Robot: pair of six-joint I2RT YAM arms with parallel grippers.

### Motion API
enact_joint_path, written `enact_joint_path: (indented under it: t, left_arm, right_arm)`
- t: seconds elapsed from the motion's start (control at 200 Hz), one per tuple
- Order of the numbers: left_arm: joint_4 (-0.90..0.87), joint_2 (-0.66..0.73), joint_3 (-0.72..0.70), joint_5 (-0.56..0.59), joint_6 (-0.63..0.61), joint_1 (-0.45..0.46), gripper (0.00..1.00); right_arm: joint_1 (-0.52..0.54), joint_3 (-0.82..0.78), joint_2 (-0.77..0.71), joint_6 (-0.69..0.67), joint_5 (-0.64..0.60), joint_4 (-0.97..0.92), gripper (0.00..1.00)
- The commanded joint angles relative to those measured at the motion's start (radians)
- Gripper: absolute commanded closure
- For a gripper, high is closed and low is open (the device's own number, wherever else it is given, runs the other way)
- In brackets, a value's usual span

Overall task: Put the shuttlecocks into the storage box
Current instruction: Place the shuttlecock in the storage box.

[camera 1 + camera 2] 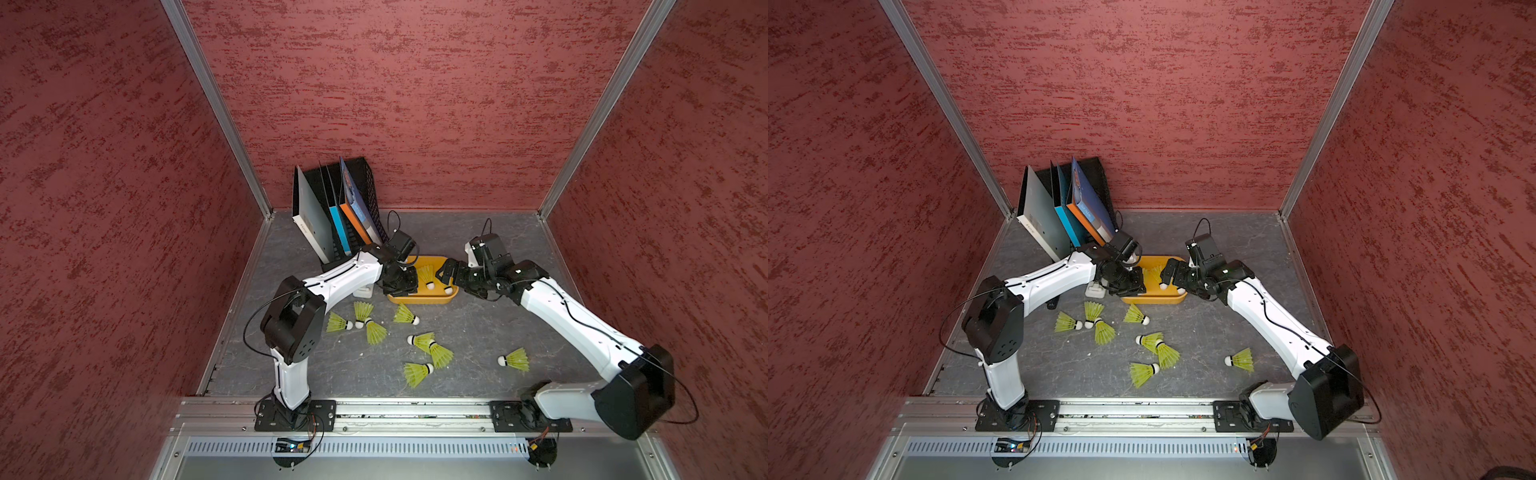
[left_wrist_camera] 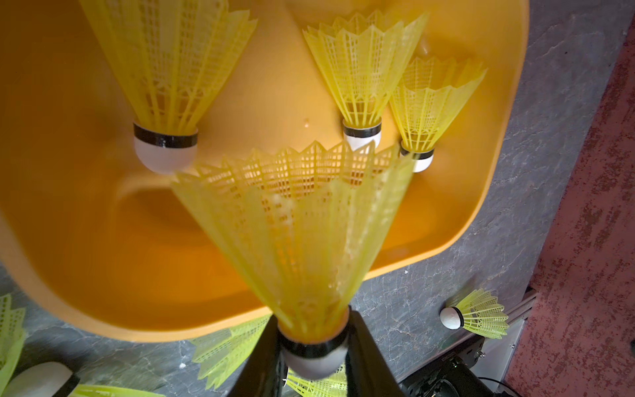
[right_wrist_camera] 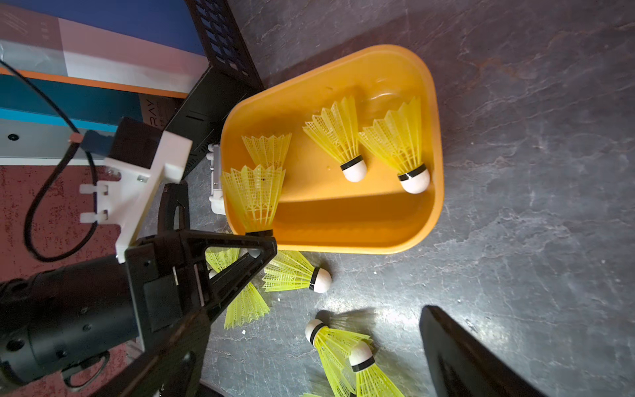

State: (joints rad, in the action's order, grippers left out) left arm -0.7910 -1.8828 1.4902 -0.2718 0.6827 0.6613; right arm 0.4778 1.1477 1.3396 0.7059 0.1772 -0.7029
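In both top views you see neon yellow-green shuttlecocks [image 1: 516, 360] with white tips and dark bands lying loose on the table [image 1: 478, 324], well short of either set of fingers. The left gripper [image 1: 409, 282] and right gripper [image 1: 444, 274] hang over the orange storage box [image 1: 419, 299]. In your left wrist view the fingers [image 2: 367, 357] are clamped on the white tip of one shuttlecock [image 2: 295, 240], whose skirt fans out over the box, where three more lie beyond the fingertips. In your right wrist view both right fingers show, spread wide and holding nothing, with the box ahead of it.
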Motion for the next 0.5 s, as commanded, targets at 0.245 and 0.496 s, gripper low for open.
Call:
enact_joint_path:
  t: [0.245,0.496]
  left_arm:
    - [-0.037,-0.100,0.083,-0.019,-0.021,-0.010,0.87]
    - [-0.053,-0.149,0.114,0.019,-0.046,-0.009,0.88]
  right_arm:
    - [-0.029,0.006,0.063,-0.029,0.036,0.074,0.02]
    - [-0.090,0.075,0.187,-0.036,0.113,0.084,0.02]
